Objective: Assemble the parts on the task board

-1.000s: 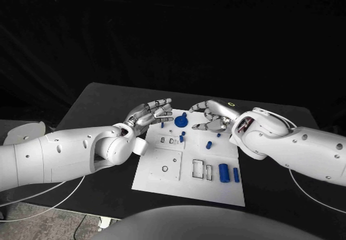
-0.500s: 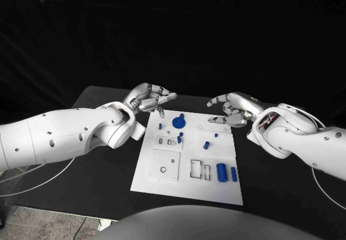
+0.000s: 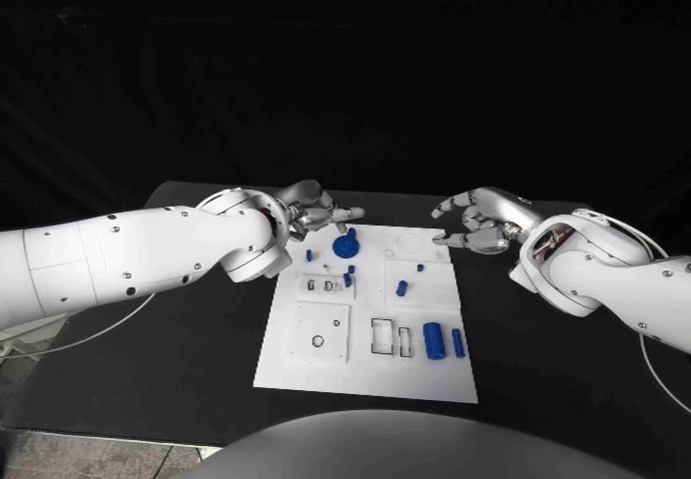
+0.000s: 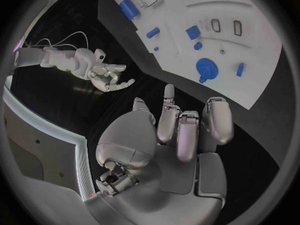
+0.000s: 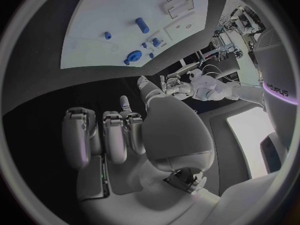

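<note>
Between the two hands lies the task board [image 3: 365,369], its blue parts [image 3: 432,340] on it; left hand [image 3: 317,215] and right hand [image 3: 478,225] both hover empty, fingers loosely curled but apart

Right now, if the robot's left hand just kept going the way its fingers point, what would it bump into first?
Probably the blue gear near the far end of the task board; the left hand points toward it, though depth is unclear.
</note>
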Controlling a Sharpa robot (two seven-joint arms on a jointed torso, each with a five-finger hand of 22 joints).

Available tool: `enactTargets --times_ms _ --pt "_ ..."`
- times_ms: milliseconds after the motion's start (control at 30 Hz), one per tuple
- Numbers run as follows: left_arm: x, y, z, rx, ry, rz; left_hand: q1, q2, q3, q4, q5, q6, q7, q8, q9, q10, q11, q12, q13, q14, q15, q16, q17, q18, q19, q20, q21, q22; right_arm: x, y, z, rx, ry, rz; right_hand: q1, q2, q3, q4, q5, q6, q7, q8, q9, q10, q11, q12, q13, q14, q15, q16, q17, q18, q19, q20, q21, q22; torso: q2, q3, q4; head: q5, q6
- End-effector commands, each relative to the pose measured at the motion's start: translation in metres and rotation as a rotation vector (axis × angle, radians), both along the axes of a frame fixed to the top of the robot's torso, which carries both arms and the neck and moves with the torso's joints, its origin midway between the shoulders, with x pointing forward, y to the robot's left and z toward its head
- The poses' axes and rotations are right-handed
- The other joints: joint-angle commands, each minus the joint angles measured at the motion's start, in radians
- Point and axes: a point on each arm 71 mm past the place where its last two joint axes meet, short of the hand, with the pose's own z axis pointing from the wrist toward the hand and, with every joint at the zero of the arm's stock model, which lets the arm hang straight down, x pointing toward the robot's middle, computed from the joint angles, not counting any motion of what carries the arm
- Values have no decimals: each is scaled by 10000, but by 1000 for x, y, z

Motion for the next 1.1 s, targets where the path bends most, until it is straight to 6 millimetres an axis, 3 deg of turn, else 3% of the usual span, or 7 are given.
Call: enactTargets --times_ms 33,233,367,433,767,933,1100 --pt "2 2 -8 2607 692 352 -129 4 -76 -13 -8 154 -36 119 134 1180 -223 2075 2892 1069 -40 23 2627 -86 78 -35 49 66 1 -2 -4 -118 293 -175 -2 97 4 75 59 84 5 50 -13 1049 59 39 2635 1046 42 34 2635 117 266 80 38 2182 -17 67 -124 88 2" --pt "5 -3 -9 3448 493 360 -223 120 -193 -39 152 378 -298 1113 1225 1180 -454 2075 2892 1069 -239 23 2627 -98 143 -207 102 219 1 -1 -8 -184 509 -282 -3 109 3 84 70 105 6 61 -16 1049 61 39 2635 1046 44 34 2635 118 266 82 38 2182 -43 145 -183 134 2" --pt "4 -8 -14 4082 789 27 -277 235 -222 -50 64 -274 -437 2373 2899 1180 -596 2075 2892 1069 -386 23 2627 -103 167 -371 75 279 2 -2 -12 -262 672 -339 -3 118 4 90 77 120 7 69 -18 1049 62 39 2635 1046 45 34 2635 122 257 84 24 2177 -63 186 -189 167 2" --pt "3 -10 -17 4331 962 -147 -284 275 -208 -48 38 -500 -443 2621 3354 1180 -613 2075 2892 1069 -402 23 2627 -107 179 -387 62 296 2 -1 -14 -288 733 -359 -3 126 5 95 83 128 8 73 -19 1049 62 39 2635 1046 45 34 2635 128 244 85 3 2169 -73 197 -203 227 2" --pt "-2 -13 -31 4990 1641 -644 -313 335 -176 -50 29 -783 -426 2728 3836 1180 -601 2075 2892 1069 -401 23 2627 -99 158 -392 16 269 2 -3 -18 -403 924 -433 -4 135 7 100 92 134 9 77 -21 1049 63 39 2635 1046 46 34 2635 133 232 85 -14 2162 -113 195 -201 276 2" --pt "-5 -15 -38 5182 1715 -834 75 268 -13 -127 1100 -991 -421 2666 4248 1180 -595 2075 2892 1069 -391 23 2627 -70 49 -385 -89 160 2 -3 -19 -432 978 -446 -4 143 7 105 102 140 10 79 -24 1049 64 39 2635 1046 47 34 2635 131 237 86 -8 2164 -119 184 -207 273 2" --pt "-9 -19 -45 5287 1802 -1024 246 192 29 -134 1275 -1055 -413 2582 4384 1180 -588 2075 2892 1069 -385 23 2627 -58 5 -378 -133 117 1 -3 -21 -470 1062 -431 -4 143 7 105 102 140 10 79 -24 1049 64 39 2635 1046 47 34 2635 131 237 86 -8 2164 -141 189 -184 272 2"
